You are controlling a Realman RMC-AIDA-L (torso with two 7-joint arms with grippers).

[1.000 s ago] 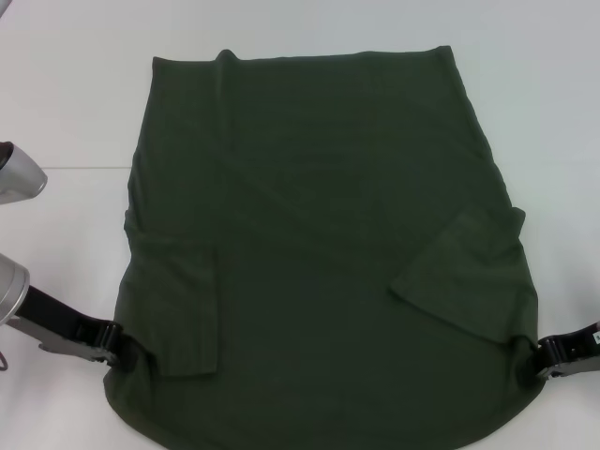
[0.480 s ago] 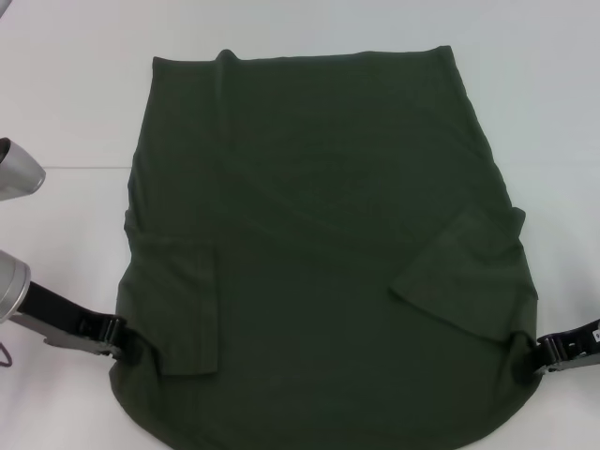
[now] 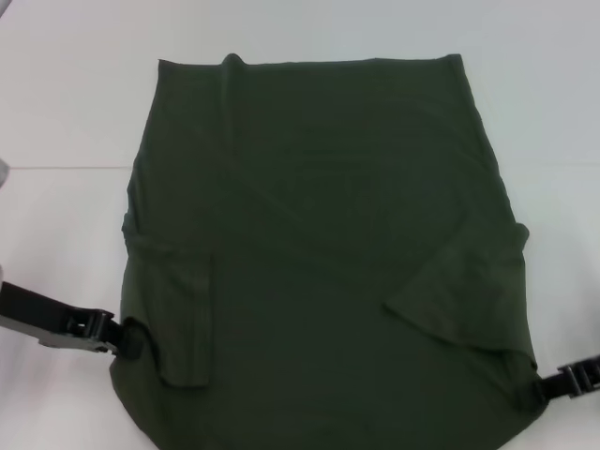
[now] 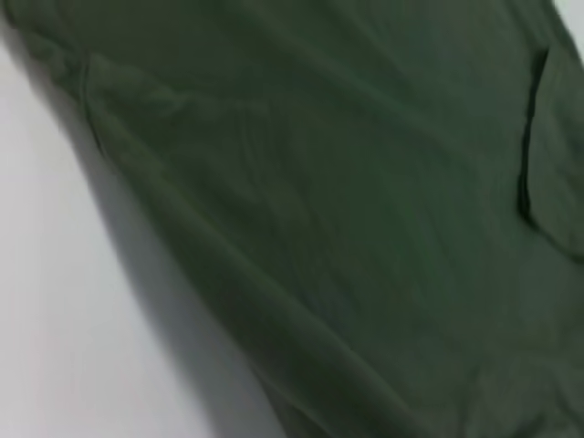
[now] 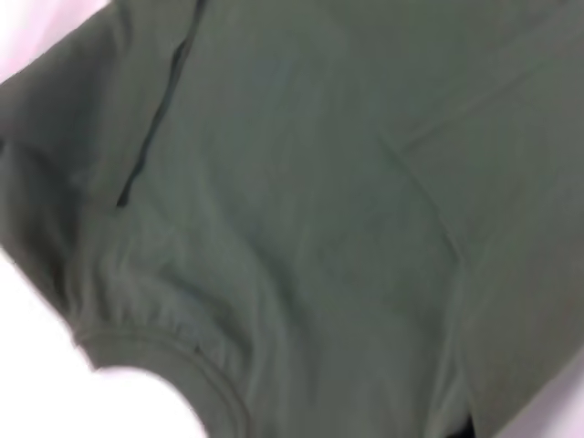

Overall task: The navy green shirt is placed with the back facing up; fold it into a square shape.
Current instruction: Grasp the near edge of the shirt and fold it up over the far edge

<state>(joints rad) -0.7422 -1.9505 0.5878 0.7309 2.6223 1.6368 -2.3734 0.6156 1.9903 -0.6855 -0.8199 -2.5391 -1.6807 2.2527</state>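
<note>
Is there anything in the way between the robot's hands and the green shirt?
Nothing visible is. The left end effector already meets the navy green shirt at its near left edge, and the right end effector meets it at the near right corner. Only bare white table surrounds the shirt.

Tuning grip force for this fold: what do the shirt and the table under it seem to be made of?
The navy green shirt looks like soft matte knit cloth, likely cotton: it creases and drapes limply. The table looks like a smooth, hard white surface, perhaps laminate; unclear.
</note>
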